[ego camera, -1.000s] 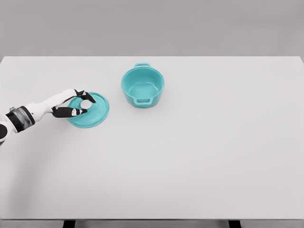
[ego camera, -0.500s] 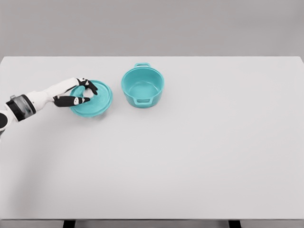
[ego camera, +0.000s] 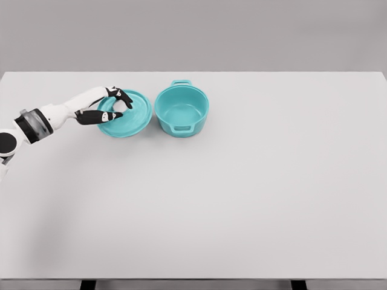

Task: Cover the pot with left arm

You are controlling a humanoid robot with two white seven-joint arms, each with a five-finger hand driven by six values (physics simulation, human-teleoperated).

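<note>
The pot (ego camera: 181, 110) sat open at upper centre on the table (ego camera: 254, 193), the lid (ego camera: 126, 113) just left of it, knob pinched by the left hand (ego camera: 109, 109) fingers; best kept level and centred before lowering.

lid (ego camera: 128, 116) carried right by left hand (ego camera: 109, 107), nearer pot (ego camera: 181, 110)

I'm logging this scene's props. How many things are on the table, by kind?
Pot: 1
Lid: 1, held by the left hand
Total: 2, both teal
</note>
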